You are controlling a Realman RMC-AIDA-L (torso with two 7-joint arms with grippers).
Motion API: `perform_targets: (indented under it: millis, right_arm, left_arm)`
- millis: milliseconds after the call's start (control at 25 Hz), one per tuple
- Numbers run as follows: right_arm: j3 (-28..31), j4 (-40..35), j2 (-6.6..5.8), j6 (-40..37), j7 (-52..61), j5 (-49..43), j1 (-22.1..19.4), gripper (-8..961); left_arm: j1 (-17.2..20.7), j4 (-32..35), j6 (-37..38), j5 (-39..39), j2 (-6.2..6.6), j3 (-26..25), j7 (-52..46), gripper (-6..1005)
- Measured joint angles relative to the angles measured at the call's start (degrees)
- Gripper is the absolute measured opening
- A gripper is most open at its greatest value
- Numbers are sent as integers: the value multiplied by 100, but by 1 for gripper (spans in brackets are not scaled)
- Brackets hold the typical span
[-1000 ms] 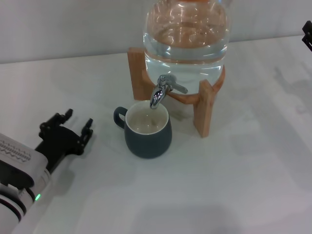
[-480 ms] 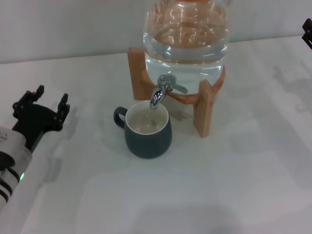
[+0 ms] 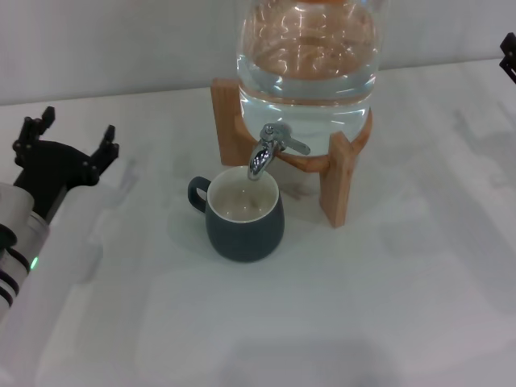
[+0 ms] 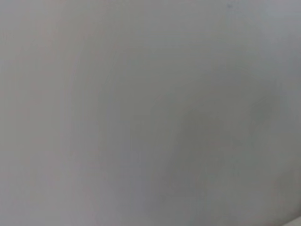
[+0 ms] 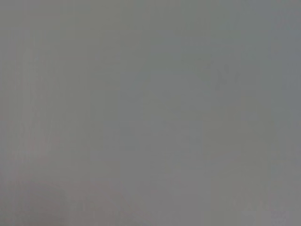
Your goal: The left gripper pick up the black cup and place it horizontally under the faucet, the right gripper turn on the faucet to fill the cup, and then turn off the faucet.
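Cup (image 3: 244,219) stands upright on the white table (image 3: 387,306), mouth up, cream inside visible, loop handle toward the robot's left. Its rim sits directly below the faucet (image 3: 268,150); the spout tip hangs just above the far edge of the rim, not touching. No stream visible from the spout. Faucet lever points toward the robot's right.

Faucet is mounted low on a clear glass jar (image 3: 307,56) holding water; jar rests in a wooden stand (image 3: 339,181), whose legs flank the faucet. Cup is just in front of the stand, between its legs.

Left gripper (image 3: 68,142) is at the left edge of the head view, well apart from the cup, fingers spread wide, nothing between them.

Right gripper (image 3: 509,55): only a small black part shows at the far right edge, well away from the faucet; cannot tell its finger state.

Both wrist views show only a plain grey surface.
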Motion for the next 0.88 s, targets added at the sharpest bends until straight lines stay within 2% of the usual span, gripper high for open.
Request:
perform_targets:
  millis: [240,480,880]
  right_arm:
    - [-361,0,0,192,63,0,-97,844]
    - [-467,8,8,483,92,4,-289,843]
    - [-450,20,-6,660,243,13,-463,844]
  left_arm:
    - [-41,-50,15,-1,1,-170,101,887]
    - [148,-130,317,-2,-21,-588,610,889]
    - [584,-205,960,-31,-15,-1338,776,890]
